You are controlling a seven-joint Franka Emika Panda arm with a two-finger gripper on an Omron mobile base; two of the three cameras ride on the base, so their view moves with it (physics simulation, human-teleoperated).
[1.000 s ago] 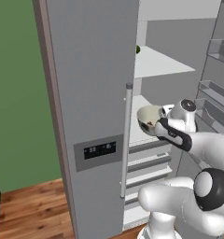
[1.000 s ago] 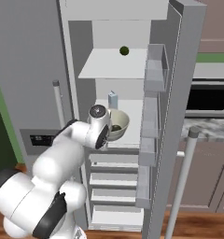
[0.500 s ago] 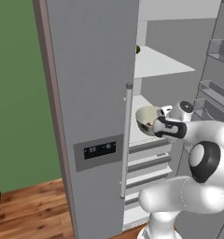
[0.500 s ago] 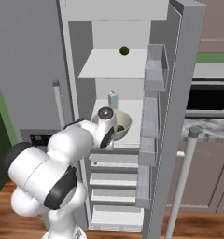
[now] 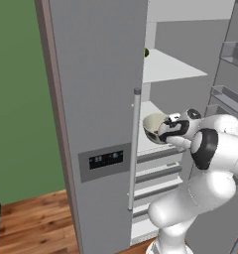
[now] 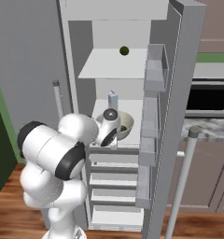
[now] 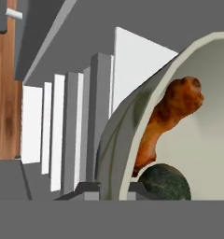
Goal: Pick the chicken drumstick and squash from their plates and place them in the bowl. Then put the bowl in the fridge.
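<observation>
The cream bowl (image 5: pixel 152 127) (image 6: pixel 126 124) is held tilted at the middle shelf inside the open fridge (image 5: pixel 96 99) (image 6: pixel 115 65). My gripper (image 5: pixel 164 132) (image 6: pixel 114 134) (image 7: pixel 113 190) is shut on the bowl's near rim (image 7: pixel 115 140). In the hand view the brown chicken drumstick (image 7: pixel 168 116) lies in the bowl, and the dark green squash (image 7: pixel 163 185) sits just below it. The plates are out of view.
A small dark round item (image 6: pixel 124 50) (image 5: pixel 146 52) lies on the upper shelf. A pale carton (image 6: pixel 113 99) stands behind the bowl. Drawers stack below the shelf, with the open right door's bins (image 6: pixel 153 74) alongside. A microwave (image 6: pixel 210 96) and counter (image 6: pixel 212 130) are at right.
The arm's elbow has folded up and in toward the fridge. The bowl stays at the middle shelf, still gripped, barely shifted.
</observation>
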